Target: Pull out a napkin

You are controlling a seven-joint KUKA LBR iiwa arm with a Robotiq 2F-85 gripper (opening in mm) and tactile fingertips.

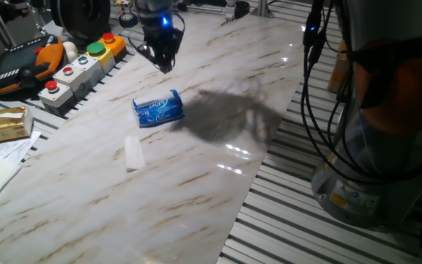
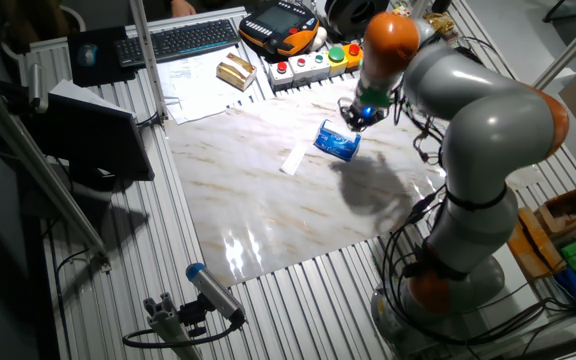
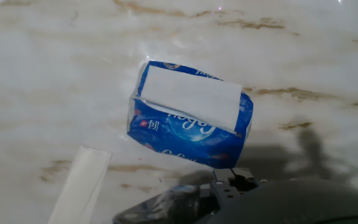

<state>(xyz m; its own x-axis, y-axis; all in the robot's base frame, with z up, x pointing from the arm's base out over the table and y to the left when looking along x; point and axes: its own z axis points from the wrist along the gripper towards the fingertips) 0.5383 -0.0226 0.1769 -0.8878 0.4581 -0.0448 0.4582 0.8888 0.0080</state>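
On the marble table (image 1: pixel 196 183), wide bare stone stretches from the near edge up to a narrow folded white strip (image 1: pixel 132 153), which lies flat and alone. Just beyond it, a little apart, sits the blue tissue packet (image 1: pixel 158 108), tilted across the stone roughly midway between the table's long edges. In the hand view a flat white sheet, seemingly the napkin (image 3: pixel 188 98), lies on top of the packet (image 3: pixel 188 134), almost as wide as the packet itself and within its outline; whether it sits in the packet's opening cannot be told. The strip (image 3: pixel 76 186) shows at the lower left of that view, clear of the packet. A dark shadow spreads over the stone to the right of the packet.

Farther back, the tool (image 1: pixel 163 57) hangs above the table behind the packet, touching neither packet nor sheet and holding nothing; its fingers are closed. The other fixed view shows the tool (image 2: pixel 356 113) just above the packet (image 2: pixel 337 142). Along the far left edge stand button boxes (image 1: pixel 79 70) and a tan carton (image 1: pixel 6 123), off the marble.
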